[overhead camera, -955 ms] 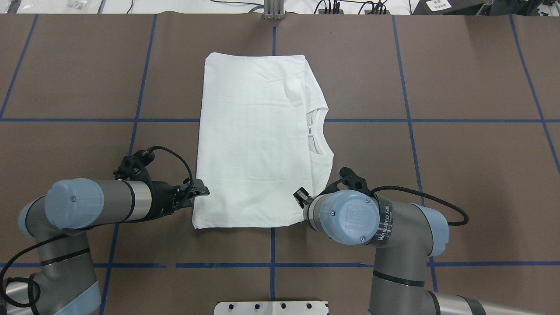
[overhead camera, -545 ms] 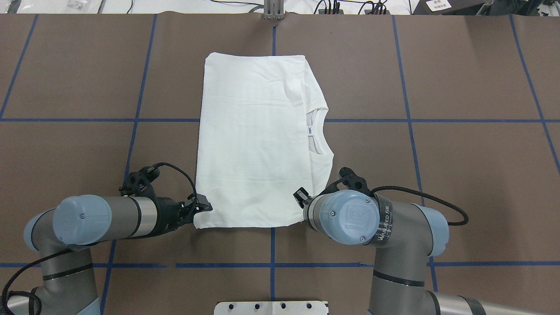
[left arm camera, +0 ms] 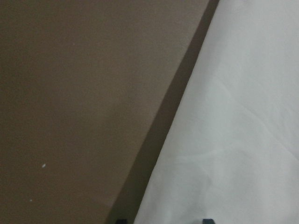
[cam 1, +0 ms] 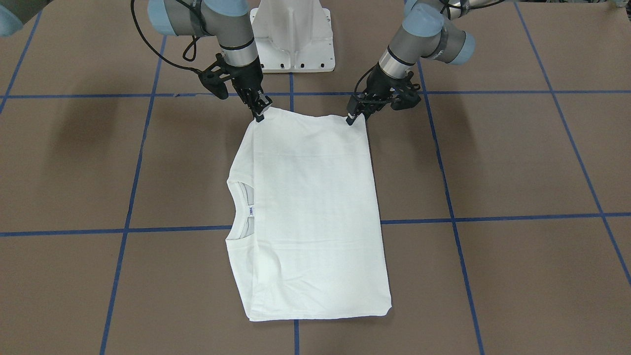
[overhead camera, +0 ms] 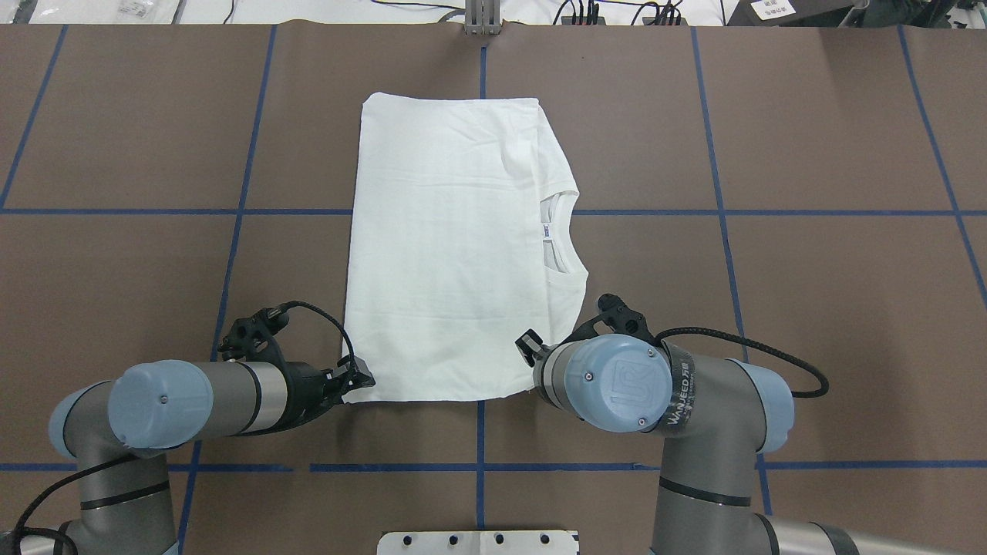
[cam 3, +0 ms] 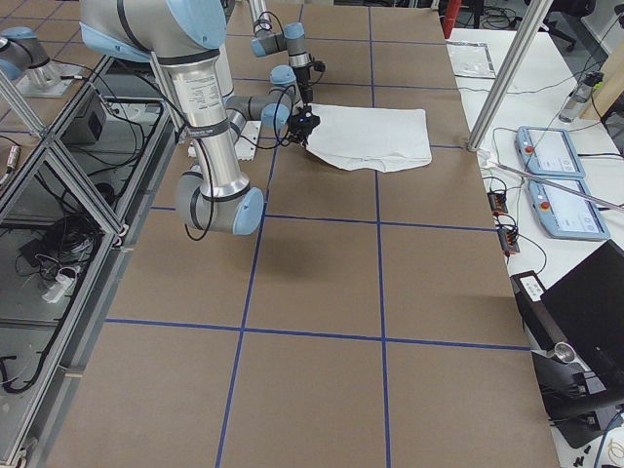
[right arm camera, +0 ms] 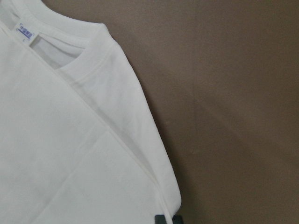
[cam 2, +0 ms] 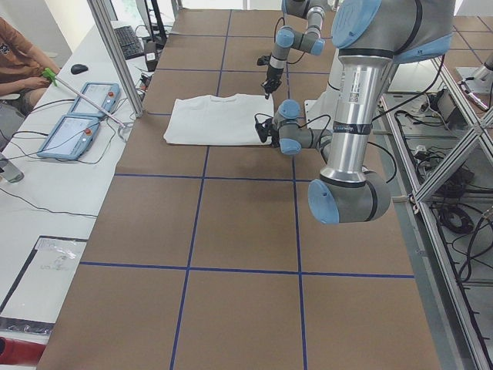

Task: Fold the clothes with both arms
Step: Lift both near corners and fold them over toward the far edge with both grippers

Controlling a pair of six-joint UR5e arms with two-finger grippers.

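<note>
The clothes are one white T-shirt (overhead camera: 447,254) folded into a long rectangle on the brown table, with its ribbed collar (overhead camera: 557,243) and neck tag (right arm camera: 26,31) at the right edge. My left gripper (overhead camera: 358,381) sits low at the shirt's near left corner. In the left wrist view its two tips stand apart with the cloth edge (left arm camera: 154,186) between them, so it is open. My right gripper (cam 1: 260,116) is at the near right corner. Its tips sit close together on the cloth (right arm camera: 70,154) there, so it is shut on the shirt. The right wrist (overhead camera: 613,381) hides it from overhead.
The white pedestal base (cam 1: 293,34) stands between the arms at the robot's edge of the table. Blue tape lines (overhead camera: 717,212) grid the brown surface. A side desk carries control tablets (cam 2: 73,127), and a person's arm (cam 2: 19,65) rests there.
My left arm has slid back along the shirt's left edge toward the robot and now sits at the near left corner. The right arm and the shirt have not moved.
</note>
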